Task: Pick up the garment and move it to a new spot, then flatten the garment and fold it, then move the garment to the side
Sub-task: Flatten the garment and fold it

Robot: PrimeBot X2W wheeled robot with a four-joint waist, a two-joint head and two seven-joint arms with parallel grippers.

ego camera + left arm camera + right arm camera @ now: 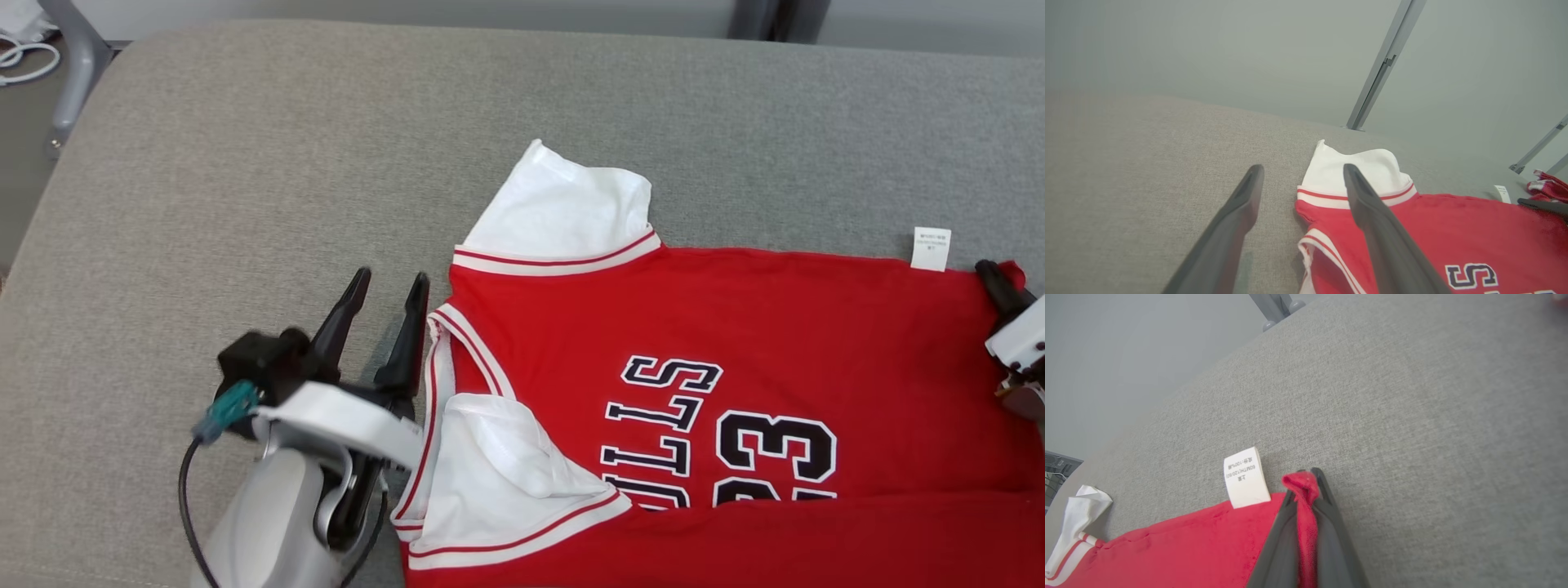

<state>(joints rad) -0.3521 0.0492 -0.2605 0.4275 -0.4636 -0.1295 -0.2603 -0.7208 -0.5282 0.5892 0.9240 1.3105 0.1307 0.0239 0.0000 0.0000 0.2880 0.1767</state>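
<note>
Shirt point(735, 327) lies spread on the grey cushion point(245, 147), lettering up, stretched between the two claws. Left claw point(390, 278) is released, fingers wide apart, with the striped neck trim just to its right. In its wrist view the right-hand finger point(1372, 212) crosses over the far white sleeve point(1355, 167) and the red shoulder, though whether it touches the cloth is hard to tell. The other finger stands over bare cushion. Right claw point(1306, 477) is clenched on the shirt's red hem corner, with a ridge of cloth pinched between the dark fingers and poking out at their tips. Just left of that claw, a white tag point(1245, 477) sticks out from the hem onto the cushion. A second white sleeve point(506, 457) lies folded over the chest, just right of the left claw's wrist.
</note>
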